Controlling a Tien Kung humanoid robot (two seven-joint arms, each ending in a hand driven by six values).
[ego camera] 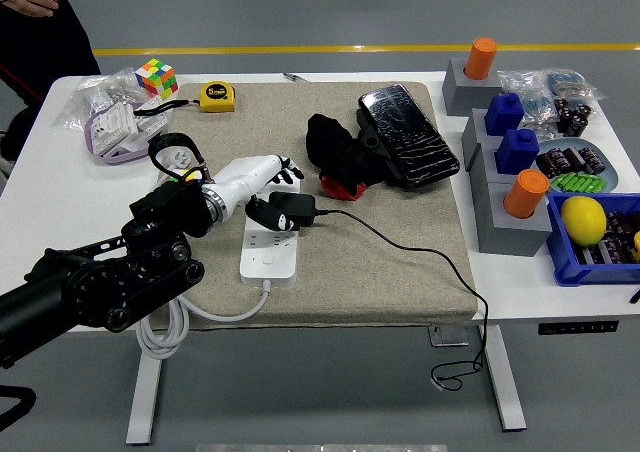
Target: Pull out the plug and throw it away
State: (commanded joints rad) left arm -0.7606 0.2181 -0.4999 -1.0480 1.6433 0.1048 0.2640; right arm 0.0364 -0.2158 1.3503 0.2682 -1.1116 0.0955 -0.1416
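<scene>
So the white bench (30, 187) is carrying a beige mat (400, 262), and toward the mat's left edge the white power strip (270, 242) is lying lengthwise. The left hand (255, 177) is closing its fingers around the black plug (285, 212), which looks tilted but is still seated in the strip. Carrying it clear and discarding it is remaining.

Bright, even overhead light; soft shadows under objects; glare on the black object (408, 135); sharp focus throughout.
</scene>
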